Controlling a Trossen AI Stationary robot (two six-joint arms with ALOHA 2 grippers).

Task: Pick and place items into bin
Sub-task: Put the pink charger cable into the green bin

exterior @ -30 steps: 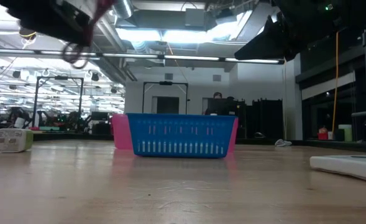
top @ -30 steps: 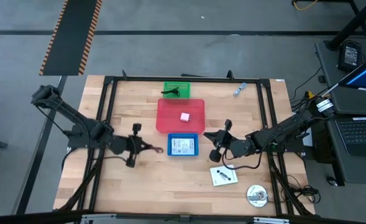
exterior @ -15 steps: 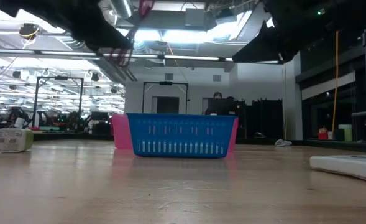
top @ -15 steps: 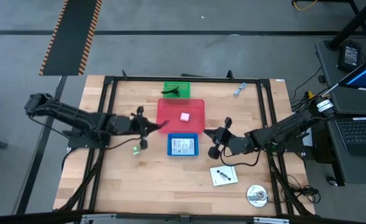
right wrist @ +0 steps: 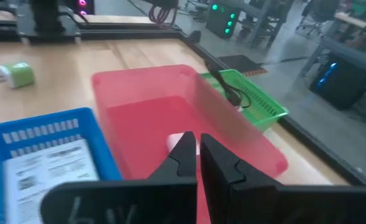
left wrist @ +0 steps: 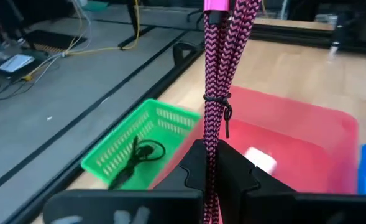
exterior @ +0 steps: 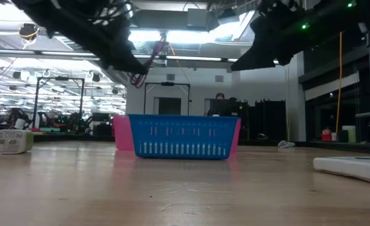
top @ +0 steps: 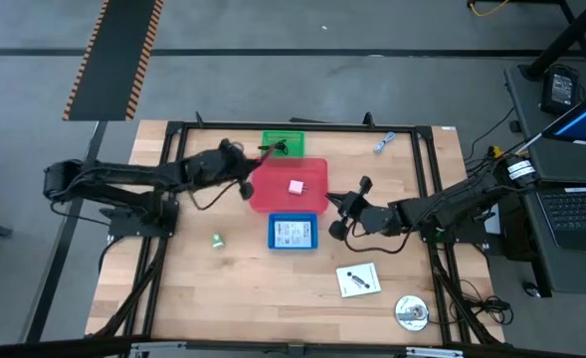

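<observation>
The left gripper (top: 245, 183) is held above the table at the left edge of the red bin (top: 312, 199), its fingers (left wrist: 232, 174) clamped on a dark red cord loop (left wrist: 215, 93). The cord is braided in a pink-and-black zigzag, folded into several strands and cinched by a thin tie near its middle — a plain pink end shows at its far tip. In the low view the cord (exterior: 148, 66) is seen dangling from the raised gripper, clear of the table.

The right gripper (top: 344, 212) is held just beside the red bin's right edge, above the blue basket's corner; its fingers (right wrist: 217, 163) are pressed together with nothing between them.

Inside the red bin (right wrist: 139, 112) a pink cube (top: 295, 186) lies on the floor, near the middle. The blue basket (top: 273, 231) stands touching the red bin on the near side, and a white printed card (top: 293, 233) lies flat in it. A second white card (top: 358, 280) lies on the bare wood nearer the front edge, right of the basket, with a round silver disc (top: 411, 312) just beyond it toward the corner.

A green basket (top: 283, 134) stands behind the red bin, touching it — a thin black cable (left wrist: 136, 152) is coiled in it. A tiny green piece (top: 217, 239) rests on the table to the left of the blue basket, well apart from both grippers. A small blue-grey piece (top: 383, 142) lies near the table's far right corner.
</observation>
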